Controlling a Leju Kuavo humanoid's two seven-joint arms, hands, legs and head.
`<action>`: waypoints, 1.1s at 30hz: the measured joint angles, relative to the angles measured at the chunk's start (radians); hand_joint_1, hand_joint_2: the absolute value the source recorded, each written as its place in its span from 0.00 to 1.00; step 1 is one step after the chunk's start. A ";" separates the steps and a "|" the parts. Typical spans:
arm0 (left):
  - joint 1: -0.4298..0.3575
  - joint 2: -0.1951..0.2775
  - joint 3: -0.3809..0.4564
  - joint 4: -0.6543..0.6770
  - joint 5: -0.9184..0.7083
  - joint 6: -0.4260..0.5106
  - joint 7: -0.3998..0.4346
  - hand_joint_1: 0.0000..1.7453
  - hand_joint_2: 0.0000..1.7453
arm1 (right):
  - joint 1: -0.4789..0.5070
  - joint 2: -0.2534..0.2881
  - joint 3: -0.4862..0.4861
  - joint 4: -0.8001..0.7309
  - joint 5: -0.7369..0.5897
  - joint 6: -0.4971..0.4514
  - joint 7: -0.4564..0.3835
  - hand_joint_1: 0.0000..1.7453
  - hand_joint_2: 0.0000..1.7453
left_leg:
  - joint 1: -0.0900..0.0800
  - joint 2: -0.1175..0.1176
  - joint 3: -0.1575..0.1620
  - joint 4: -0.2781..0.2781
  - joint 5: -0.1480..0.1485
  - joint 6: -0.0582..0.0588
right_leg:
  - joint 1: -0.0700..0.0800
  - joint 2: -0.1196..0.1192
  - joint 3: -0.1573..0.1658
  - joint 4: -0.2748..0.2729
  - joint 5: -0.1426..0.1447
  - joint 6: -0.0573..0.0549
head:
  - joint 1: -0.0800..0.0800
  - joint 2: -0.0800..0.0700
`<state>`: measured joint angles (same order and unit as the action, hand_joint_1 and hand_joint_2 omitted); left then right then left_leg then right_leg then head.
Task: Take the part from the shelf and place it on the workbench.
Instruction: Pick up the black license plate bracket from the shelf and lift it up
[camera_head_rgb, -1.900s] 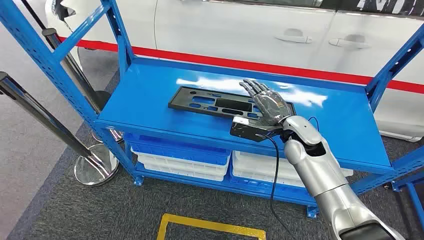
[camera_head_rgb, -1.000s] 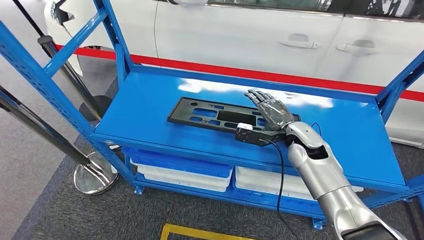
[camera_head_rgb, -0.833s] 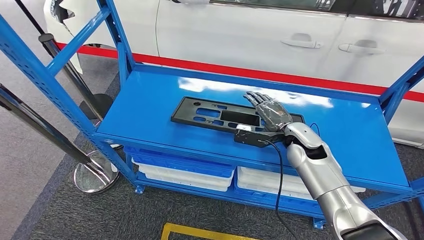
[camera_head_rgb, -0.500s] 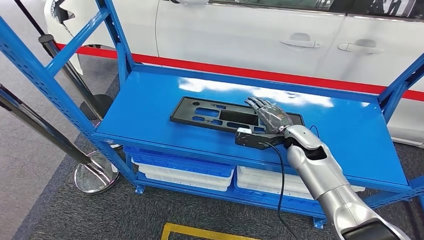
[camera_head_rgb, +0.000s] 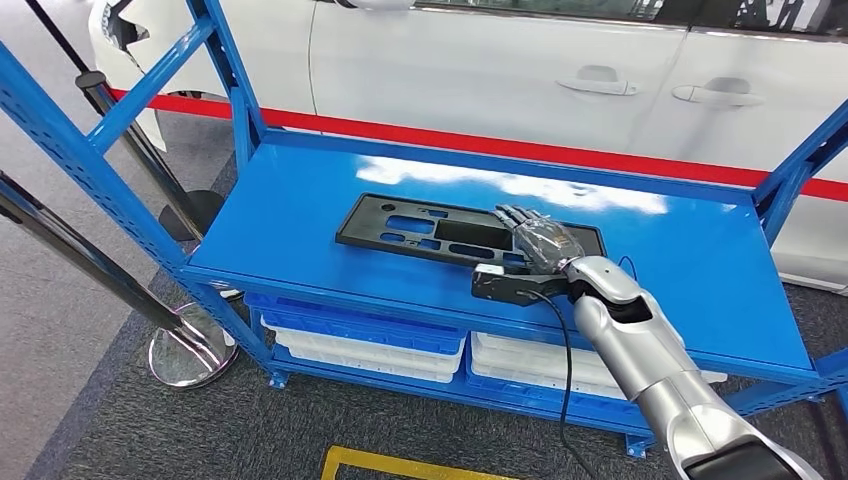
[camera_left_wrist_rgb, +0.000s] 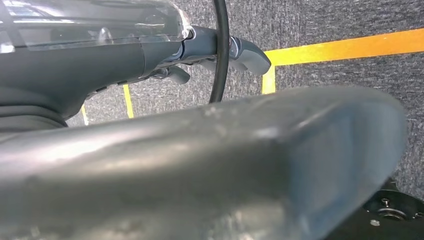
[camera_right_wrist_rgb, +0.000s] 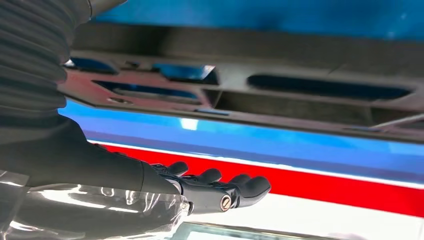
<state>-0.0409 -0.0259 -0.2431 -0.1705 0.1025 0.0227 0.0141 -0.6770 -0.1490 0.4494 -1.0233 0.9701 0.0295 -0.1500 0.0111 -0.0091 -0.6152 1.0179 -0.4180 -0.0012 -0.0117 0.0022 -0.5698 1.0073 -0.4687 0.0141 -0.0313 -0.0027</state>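
Note:
A flat black plastic part (camera_head_rgb: 420, 228) with several cut-outs lies on the top deck of the blue shelf (camera_head_rgb: 300, 190). My right hand (camera_head_rgb: 540, 240) is stretched out flat, palm down, over the part's right portion, fingers extended and holding nothing. In the right wrist view the fingers (camera_right_wrist_rgb: 215, 190) reach out straight with a gap between them and the part (camera_right_wrist_rgb: 280, 100); I cannot tell whether they touch it. My left hand (camera_left_wrist_rgb: 150, 55) hangs over the floor with loosely extended fingers and nothing in them.
A white car with a red stripe (camera_head_rgb: 500, 60) stands just behind the shelf. Blue uprights (camera_head_rgb: 235, 75) frame the deck's corners. White and blue trays (camera_head_rgb: 360, 335) sit on the lower level. Chrome barrier posts (camera_head_rgb: 90, 270) stand at the left; yellow floor tape (camera_head_rgb: 420, 465) lies in front.
My right hand has sunk from well above the shelf to just over the part's right portion, flattening out. The camera shifted a little early on; the part has stayed put.

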 joint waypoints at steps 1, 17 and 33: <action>0.000 0.000 0.000 0.000 0.000 0.000 0.000 0.00 0.00 | 0.000 0.003 0.011 -0.003 0.000 0.001 -0.002 0.00 1.00 | 0.000 0.000 0.000 0.000 0.000 0.000 | 0.000 0.000 0.000 0.000 0.000 0.000 | 0.000 0.000; 0.001 0.000 0.007 0.000 0.000 0.000 -0.006 0.00 0.00 | 0.000 0.020 0.100 -0.017 0.004 -0.007 0.026 0.00 1.00 | 0.000 0.001 0.000 0.000 0.001 0.000 | -0.001 0.000 0.000 0.000 0.000 0.000 | 0.000 0.000; 0.000 0.000 0.012 0.000 -0.006 -0.010 -0.015 0.00 0.00 | -0.006 0.016 0.004 0.071 0.105 -0.069 0.067 0.00 1.00 | 0.000 0.001 0.000 0.000 0.001 0.000 | 0.000 0.000 0.000 0.000 0.000 0.000 | 0.000 0.000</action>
<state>-0.0406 -0.0259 -0.2315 -0.1705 0.0965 0.0131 -0.0005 -0.6833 -0.1328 0.4539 -0.9524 1.0748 -0.0400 -0.0832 0.0110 -0.0085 -0.6148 1.0180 -0.4173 -0.0012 -0.0120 0.0017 -0.5697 1.0074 -0.4687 0.0141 -0.0313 -0.0027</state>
